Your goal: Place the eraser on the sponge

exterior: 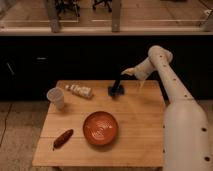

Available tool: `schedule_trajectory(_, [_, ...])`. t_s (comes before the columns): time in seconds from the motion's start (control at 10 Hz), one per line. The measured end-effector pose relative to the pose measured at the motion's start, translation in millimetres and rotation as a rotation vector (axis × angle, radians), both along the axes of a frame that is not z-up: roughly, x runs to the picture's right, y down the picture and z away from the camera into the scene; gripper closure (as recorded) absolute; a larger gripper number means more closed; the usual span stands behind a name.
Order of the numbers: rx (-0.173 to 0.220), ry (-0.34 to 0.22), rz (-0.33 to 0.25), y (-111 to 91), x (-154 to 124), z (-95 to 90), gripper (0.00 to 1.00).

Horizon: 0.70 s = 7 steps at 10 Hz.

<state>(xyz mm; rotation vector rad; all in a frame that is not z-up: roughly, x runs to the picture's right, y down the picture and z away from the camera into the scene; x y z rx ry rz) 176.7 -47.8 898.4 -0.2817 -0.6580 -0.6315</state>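
Note:
The small blue sponge [113,92] lies at the back middle of the wooden table [142,125]. A black shape on it looks like the eraser [117,90], but I cannot separate it from the gripper. My gripper [119,83] points down at a slant above and to the right of the sponge, reaching in from the right on the white arm [160,70]. I cannot tell whether the gripper still touches the eraser.
A pale labelled bottle [80,90] lies on its side left of the sponge. A white cup [56,97] stands at the left edge. A red plate [101,127] sits mid-table and a brown-red sausage-shaped thing [63,138] lies front left. Dark cabinets run behind.

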Motion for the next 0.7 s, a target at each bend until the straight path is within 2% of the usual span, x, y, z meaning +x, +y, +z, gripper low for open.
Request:
schedule_trajectory(0.2, [0.008,0.033,0.029,-0.1,2.0,-2.9,0.20])
schedule_trajectory(0.7, [-0.010,0.109,0.077,-0.4,6.5,-6.0,0.20])
